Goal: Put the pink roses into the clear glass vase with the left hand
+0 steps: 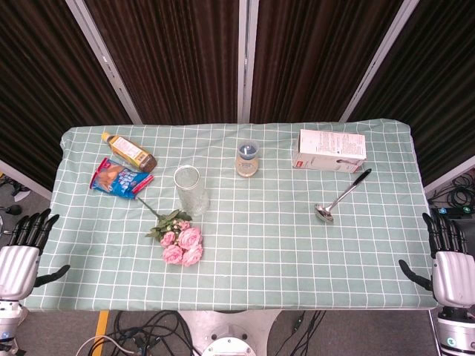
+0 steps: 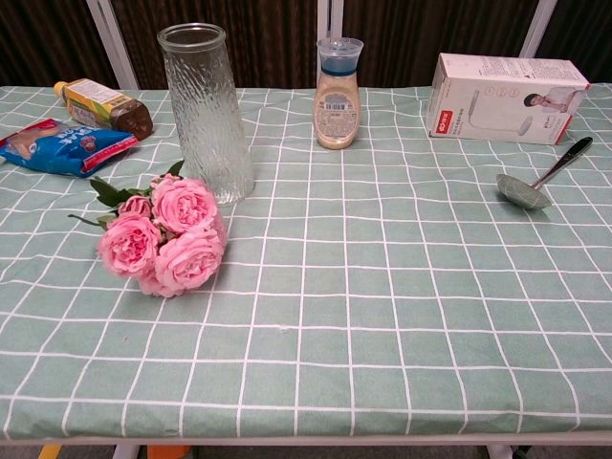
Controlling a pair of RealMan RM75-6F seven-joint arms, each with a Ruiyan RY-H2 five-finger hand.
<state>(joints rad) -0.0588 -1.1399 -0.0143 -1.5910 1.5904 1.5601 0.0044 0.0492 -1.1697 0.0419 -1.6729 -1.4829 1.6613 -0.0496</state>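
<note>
A bunch of pink roses (image 1: pixel 182 245) (image 2: pixel 166 234) lies on its side on the green checked tablecloth, blooms toward me, stem running back and to the left. Just behind it stands the clear glass vase (image 1: pixel 191 190) (image 2: pixel 204 112), upright and empty. My left hand (image 1: pixel 24 254) hangs at the table's left front corner, off the cloth, fingers spread and holding nothing. My right hand (image 1: pixel 447 261) sits by the right front corner, also spread and empty. Neither hand appears in the chest view.
A blue snack bag (image 1: pixel 119 179) (image 2: pixel 63 146) and a lying sauce bottle (image 1: pixel 128 151) (image 2: pixel 103 105) are at the left rear. A small sauce bottle stands mid-rear, a white box (image 1: pixel 331 150) (image 2: pixel 508 84) at right rear, a ladle (image 1: pixel 341 196) (image 2: pixel 541 176) before it.
</note>
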